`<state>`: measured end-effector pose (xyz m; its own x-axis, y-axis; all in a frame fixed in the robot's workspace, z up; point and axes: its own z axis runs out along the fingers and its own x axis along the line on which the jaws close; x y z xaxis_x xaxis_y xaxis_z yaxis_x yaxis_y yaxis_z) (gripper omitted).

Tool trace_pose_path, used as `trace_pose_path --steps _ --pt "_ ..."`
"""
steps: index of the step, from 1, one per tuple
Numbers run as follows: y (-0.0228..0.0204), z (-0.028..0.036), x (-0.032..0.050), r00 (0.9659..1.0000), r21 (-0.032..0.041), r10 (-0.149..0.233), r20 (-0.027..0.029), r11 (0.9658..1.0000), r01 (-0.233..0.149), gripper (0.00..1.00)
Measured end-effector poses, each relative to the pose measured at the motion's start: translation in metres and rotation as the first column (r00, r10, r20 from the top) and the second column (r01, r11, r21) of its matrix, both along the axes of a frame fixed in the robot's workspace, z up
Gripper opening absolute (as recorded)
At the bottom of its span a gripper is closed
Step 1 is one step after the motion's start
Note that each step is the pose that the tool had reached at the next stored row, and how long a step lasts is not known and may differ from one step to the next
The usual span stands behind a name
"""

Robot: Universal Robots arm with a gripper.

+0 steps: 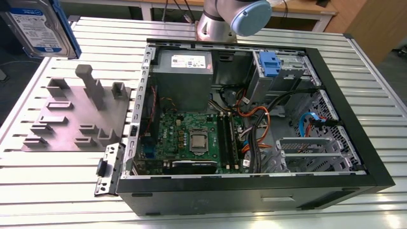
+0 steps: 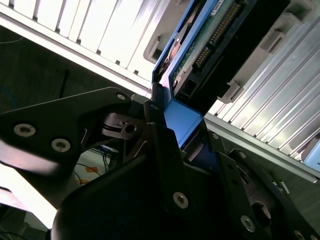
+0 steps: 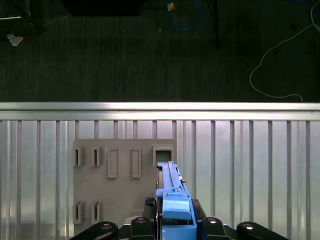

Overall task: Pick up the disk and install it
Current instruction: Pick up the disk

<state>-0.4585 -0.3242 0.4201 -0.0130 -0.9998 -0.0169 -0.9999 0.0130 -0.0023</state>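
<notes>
The disk (image 3: 171, 182) held above the grey fixture plate (image 3: 115, 200)
Both fingers (image 2: 161, 135) closed on it, one at each side.

Exterior cam sits high, looking down at an angle over the desk (image 1: 64, 191), case (image 1: 190, 195) in the middle, grey plate (image 1: 70, 119) on the exterior view's left. First wrist view looks straight down past the pincer (image 3: 175, 222) at that same plate (image 3: 120, 185), desk edge and floor (image 3: 125, 60) beyond. Second wrist view is jammed right up against the disk (image 2: 210, 35), desk slats behind it.
</notes>
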Motion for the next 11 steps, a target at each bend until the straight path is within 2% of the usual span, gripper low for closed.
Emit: trace_pose_path --steps 1,2,11 --pt "0.0000 0.0057 0.0000 1.0000 0.0000 0.000 0.0000 1.0000 0.000 0.37" --pt "0.0000 0.0084 0.0000 1.0000 0.0000 0.000 0.0000 1.0000 0.000 0.37" --pt "0.0000 0.0114 0.0000 1.0000 0.0000 0.000 0.0000 1.0000 0.000 0.37"
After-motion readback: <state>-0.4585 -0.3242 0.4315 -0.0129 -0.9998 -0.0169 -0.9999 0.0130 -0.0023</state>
